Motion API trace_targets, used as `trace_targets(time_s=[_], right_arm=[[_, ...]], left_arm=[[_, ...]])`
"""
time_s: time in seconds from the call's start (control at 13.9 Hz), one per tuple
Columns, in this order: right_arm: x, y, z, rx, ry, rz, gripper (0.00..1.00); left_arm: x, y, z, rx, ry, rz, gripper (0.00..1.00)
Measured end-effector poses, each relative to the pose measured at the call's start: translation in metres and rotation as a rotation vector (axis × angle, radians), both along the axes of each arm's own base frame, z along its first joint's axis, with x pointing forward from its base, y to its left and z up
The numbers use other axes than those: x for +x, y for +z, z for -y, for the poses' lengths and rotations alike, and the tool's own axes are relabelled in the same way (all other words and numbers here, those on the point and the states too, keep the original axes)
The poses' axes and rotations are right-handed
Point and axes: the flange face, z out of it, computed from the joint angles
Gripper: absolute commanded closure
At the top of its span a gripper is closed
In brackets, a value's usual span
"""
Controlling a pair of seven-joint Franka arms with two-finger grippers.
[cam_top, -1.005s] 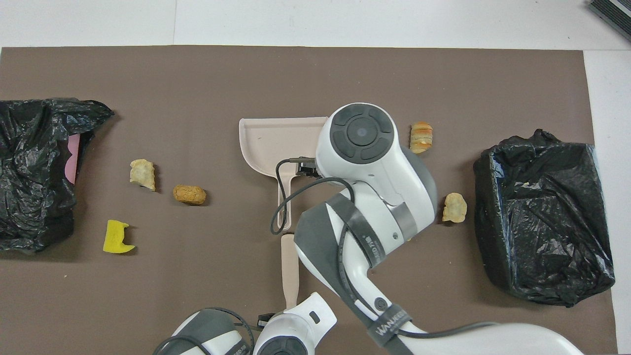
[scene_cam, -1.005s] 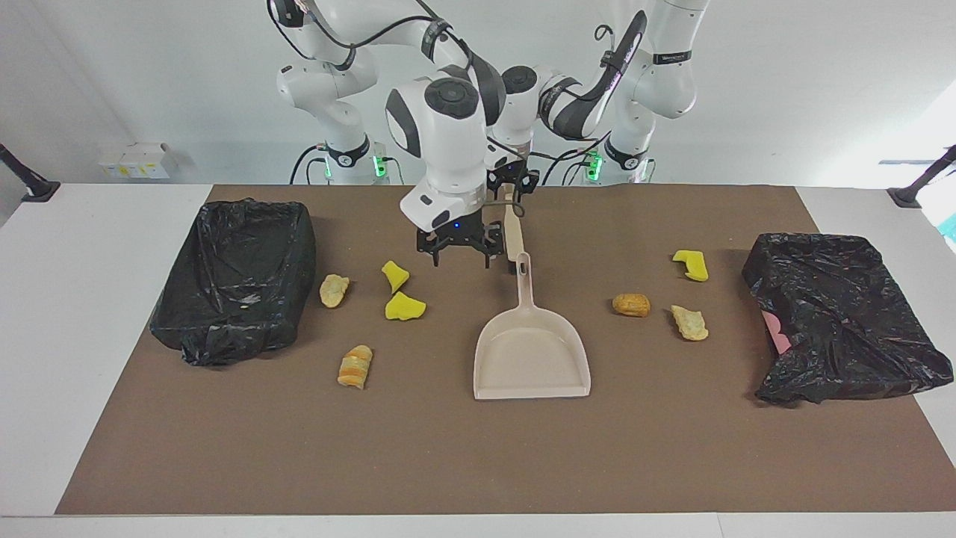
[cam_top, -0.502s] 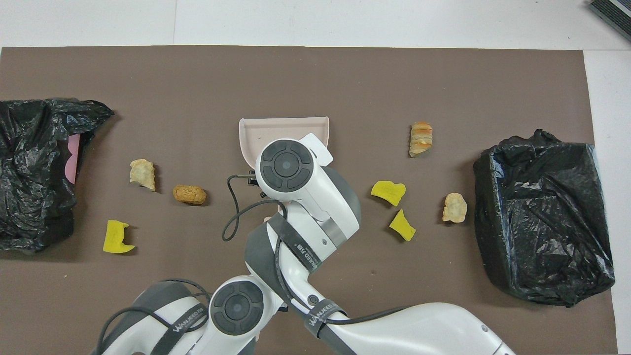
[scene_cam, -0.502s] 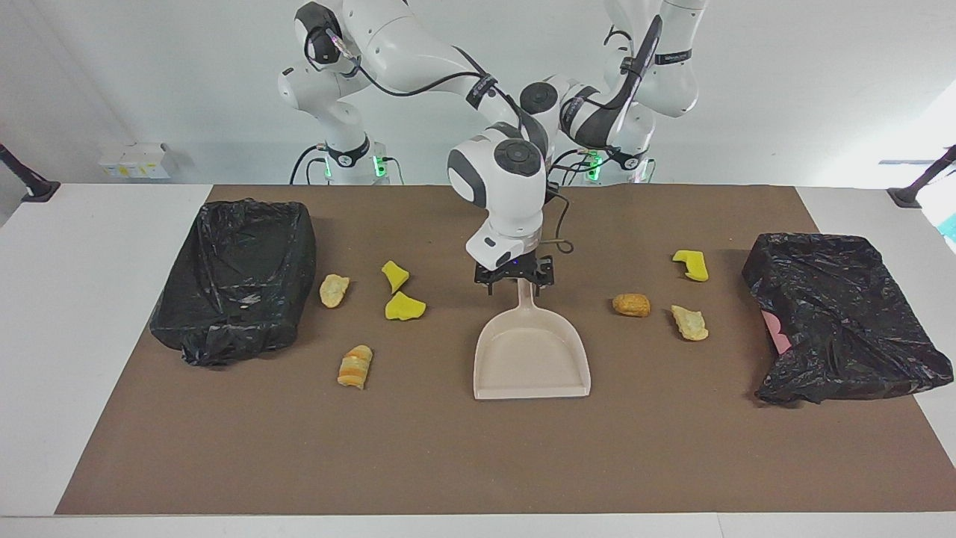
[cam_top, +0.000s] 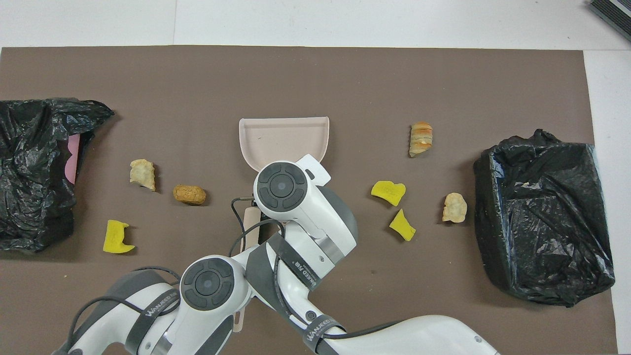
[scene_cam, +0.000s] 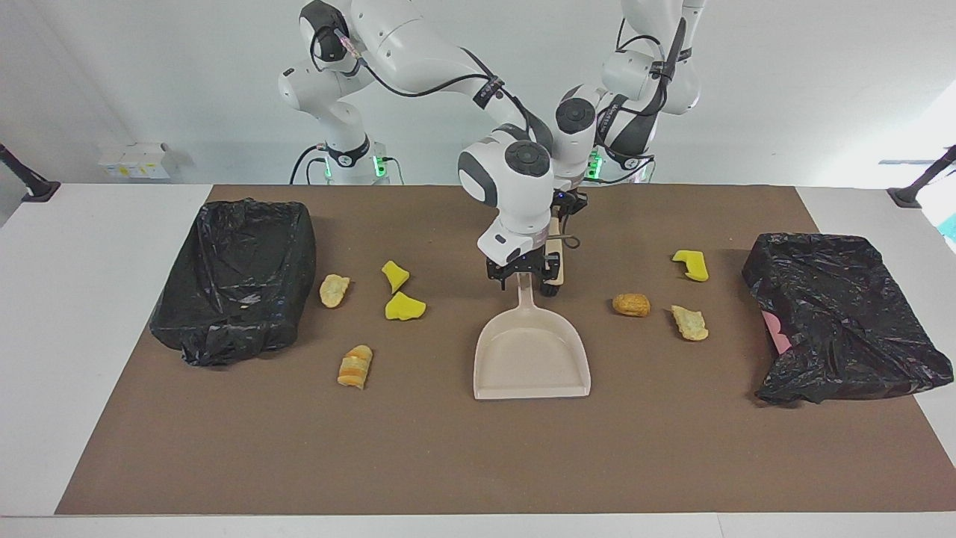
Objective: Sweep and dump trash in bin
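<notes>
1. overhead view and facing view agree: brown mat (scene_cam: 478,463) covers the table, dustpan (scene_cam: 530,359) lies flat mid-mat, handle toward the robots, open mouth away from them.
2. black-bagged bin (scene_cam: 231,276) well apart from the dustpan, toward the right arm's end, top open.
3. second black bag (scene_cam: 836,314) well apart from the dustpan, toward the left arm's end; crumpled, a pink patch shows at its edge.
4. right gripper (scene_cam: 521,275) is down at the end of the dustpan handle. it has not clamped it yet.
5. left gripper (scene_cam: 569,203) is just beside the dustpan handle, on the robots' side, closed on the beige brush (scene_cam: 556,258), which hangs next to the handle.
6. trash, right arm's side of the dustpan: two yellow chunks (scene_cam: 395,275) (scene_cam: 404,307) near the handle; tan piece (scene_cam: 334,290) past them, close to the bin; orange-striped piece (scene_cam: 355,366) level with the pan.
7. trash, left arm's side of the dustpan: brown piece (scene_cam: 631,304) nearest the pan, pale piece (scene_cam: 688,323) just past it, single yellow chunk (scene_cam: 691,264) nearer the robots than those two.
8. all trash lies on the mat.
</notes>
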Motion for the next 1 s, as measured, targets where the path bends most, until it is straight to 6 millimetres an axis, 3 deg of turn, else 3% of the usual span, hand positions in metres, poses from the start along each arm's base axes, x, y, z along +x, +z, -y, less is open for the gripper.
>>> trace_targets(time_s=[0.14, 0.43, 0.57, 1.0], right_arm=[[-0.005, -0.003, -0.004, 0.0, 0.011, 0.001, 0.3], [0.0, 0.0, -0.002, 0.008, 0.016, 0.024, 0.4], [0.004, 0.003, -0.002, 0.02, 0.02, 0.056, 0.57], [0.01, 0.005, 0.001, -0.004, 0.054, 0.119, 0.59]], left_arm=[[0.011, 0.002, -0.016, 0.001, 0.023, -0.009, 1.0], [0.029, 0.02, -0.063, 0.018, 0.103, -0.042, 1.0], [0.03, 0.03, -0.078, 0.049, 0.103, -0.039, 1.0], [0.021, 0.045, -0.091, 0.086, -0.242, -0.071, 1.0]])
